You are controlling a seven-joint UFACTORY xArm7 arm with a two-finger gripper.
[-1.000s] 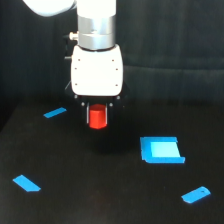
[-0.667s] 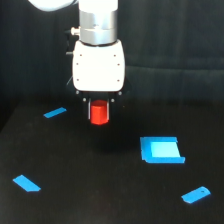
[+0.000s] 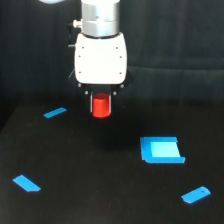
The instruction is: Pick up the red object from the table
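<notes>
- The table (image 3: pixel 100 200) is lying broad, black and faintly glossy, running back into a dark backdrop; the room beyond is showing nothing else.
- The arm's white body (image 3: pixel 100 59) is hanging over the table's far middle, with the gripper (image 3: pixel 101 106) pointing straight down.
- The gripper is clamping the red block (image 3: pixel 101 107) between its dark fingers, and the block appears to be hanging clear of the table, with a soft shadow under it.
- A square blue piece (image 3: pixel 161 150) is sitting well apart toward the exterior view's right; three blue slivers (image 3: pixel 55 112) are lying scattered at the view's left and lower corners.
- Judgement: the lift is looking nearly done; doing it well is meaning keeping the squeeze steady, rising straight, and avoiding any jerk that could be slipping the small block loose.
</notes>
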